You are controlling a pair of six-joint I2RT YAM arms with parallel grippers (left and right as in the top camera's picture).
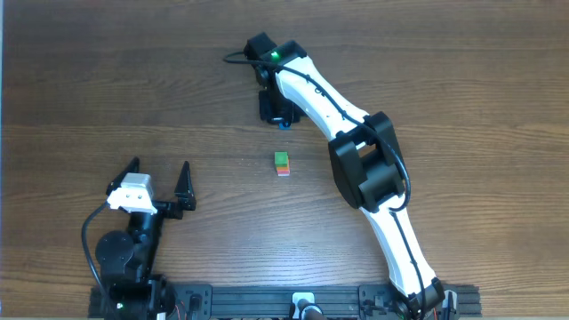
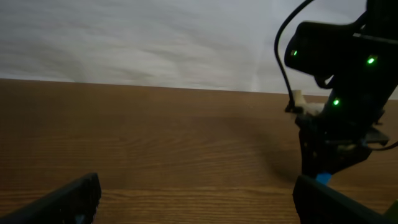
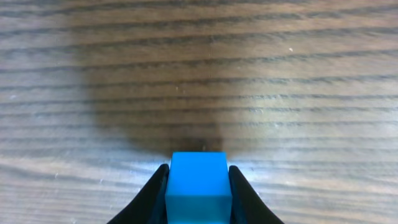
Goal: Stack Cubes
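The right tool [image 3: 199,190] is clamped on the blue cube [image 3: 198,177], close to the bench [image 3: 93,74]. The green-topped stack [image 1: 282,163] stands well apart from it, toward its arm's base. Setting the cube down off-centre could topple that stack. The left tool [image 1: 160,165] rests with its fingers apart.

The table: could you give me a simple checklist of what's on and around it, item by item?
Surface: brown wooden table, bare wood.
Job's things: blue cube held in the right gripper. Small stack mid-table, green cube on orange and pink ones, apart from both grippers.
Clutter: nothing seen.
Grippers: right gripper shut on the blue cube, on the far side of the stack. Left gripper open, holding nothing, near its base.
Cables: black cable looping beside the left arm, another at the right arm's wrist.
Surroundings: pale wall behind the table.
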